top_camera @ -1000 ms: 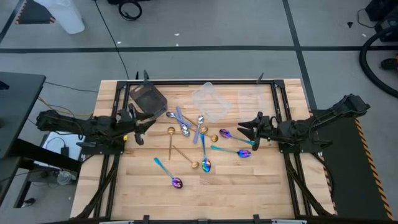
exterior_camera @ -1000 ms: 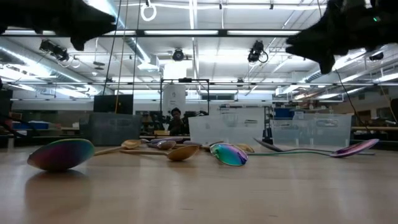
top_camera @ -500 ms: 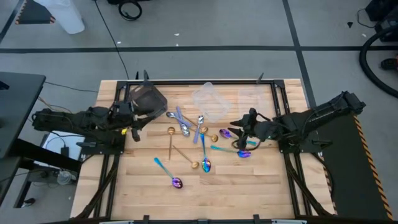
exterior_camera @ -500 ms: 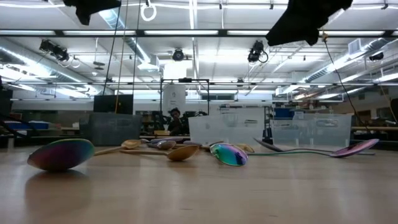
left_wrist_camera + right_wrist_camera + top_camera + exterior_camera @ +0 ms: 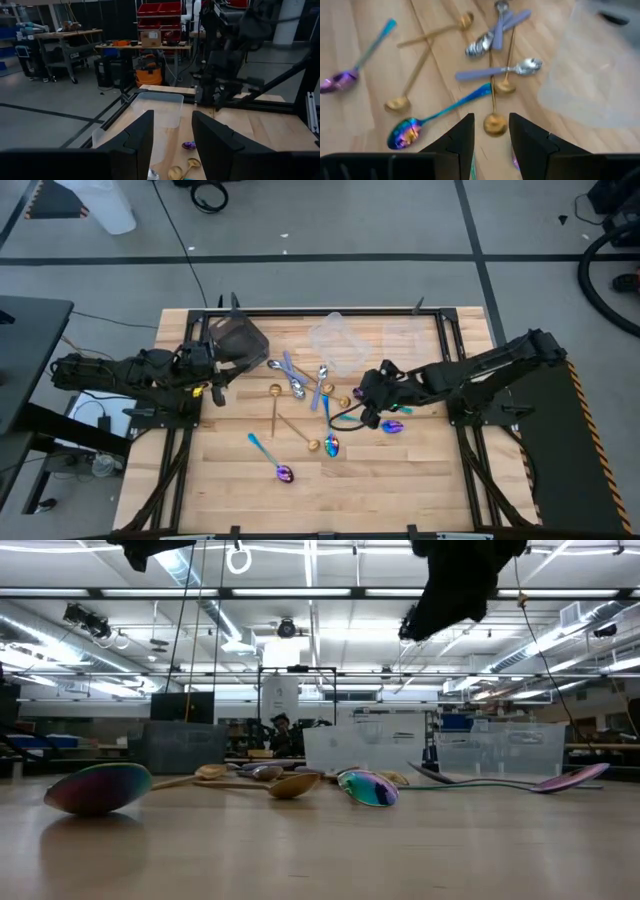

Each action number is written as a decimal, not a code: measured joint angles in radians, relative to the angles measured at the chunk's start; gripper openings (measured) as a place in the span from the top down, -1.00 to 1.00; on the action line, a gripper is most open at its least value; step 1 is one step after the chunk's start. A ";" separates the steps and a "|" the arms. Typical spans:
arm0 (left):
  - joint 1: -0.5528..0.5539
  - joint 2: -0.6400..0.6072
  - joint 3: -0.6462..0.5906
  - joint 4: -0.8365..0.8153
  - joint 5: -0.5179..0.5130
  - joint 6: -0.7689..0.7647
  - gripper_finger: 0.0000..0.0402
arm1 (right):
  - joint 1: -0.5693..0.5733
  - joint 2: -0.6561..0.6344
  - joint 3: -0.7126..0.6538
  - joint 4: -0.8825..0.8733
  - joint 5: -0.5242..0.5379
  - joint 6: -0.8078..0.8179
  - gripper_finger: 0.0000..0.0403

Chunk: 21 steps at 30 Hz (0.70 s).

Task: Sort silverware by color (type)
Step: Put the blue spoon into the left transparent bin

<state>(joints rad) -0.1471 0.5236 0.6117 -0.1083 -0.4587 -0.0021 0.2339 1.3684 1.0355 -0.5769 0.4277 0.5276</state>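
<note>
From my right wrist camera, the right tool [image 5: 490, 135] hangs above the spoons with its two fingers [image 5: 462, 137] parted by a narrow gap, gripping nothing. Just past the fingertips sits a gold spoon bowl [image 5: 495, 125]; beside it lies an iridescent spoon [image 5: 427, 122] with a teal handle. Farther on, a silver spoon [image 5: 517, 69] crosses gold handles, and another iridescent spoon [image 5: 350, 62] lies well apart from these.

From overhead, I see the right tool [image 5: 372, 402] over the middle of the counter [image 5: 420, 480], at the edge of the silverware [image 5: 310, 405] scatter, raised off the wood as the low view shows. The spoons lie loose and mixed on the bare counter, none in a tub. A clear tub [image 5: 338, 342] and a dark tub [image 5: 238, 338] stand at the far side.

The left tool [image 5: 210, 370] waits near the dark tub at the counter's left. Its fingers [image 5: 135, 140] stand apart, nothing between them.
</note>
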 joint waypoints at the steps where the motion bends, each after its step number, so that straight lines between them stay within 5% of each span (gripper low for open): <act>1: 0.000 0.000 0.000 0.000 0.000 0.002 0.30 | -0.003 0.019 0.000 0.000 -0.006 0.004 0.34; 21: 0.000 0.045 -0.001 0.006 -0.001 0.010 0.30 | -0.054 0.327 0.019 -0.109 -0.227 0.021 0.34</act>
<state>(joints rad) -0.1470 0.5688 0.6106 -0.1023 -0.4599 0.0081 0.1799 1.6954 1.0545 -0.6861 0.2012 0.5482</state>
